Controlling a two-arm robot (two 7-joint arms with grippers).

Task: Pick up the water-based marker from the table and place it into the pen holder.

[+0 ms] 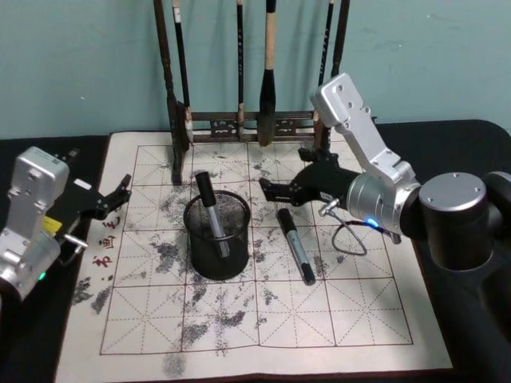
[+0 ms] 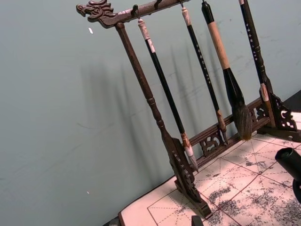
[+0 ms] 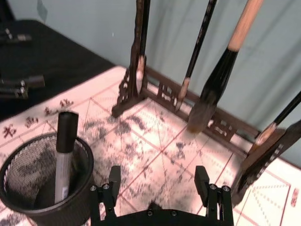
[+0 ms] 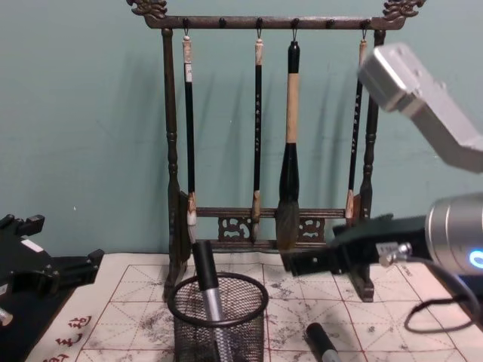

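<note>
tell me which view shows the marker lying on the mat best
Head view: the loose marker lies whole on the mat beside the pen holder. Chest view catches its far end at the bottom edge.

We find the lower part of the white gridded paper mat [image 1: 263, 327] free; the tall dark wooden brush rack [image 1: 223, 120] walls the top centre, and the black wire-mesh cup [image 1: 216, 239] stands mid-frame.

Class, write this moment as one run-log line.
right pincer: open, empty, over mat | left pincer: open, parked left | pen holder: one marker inside | second marker: lying on mat
</note>
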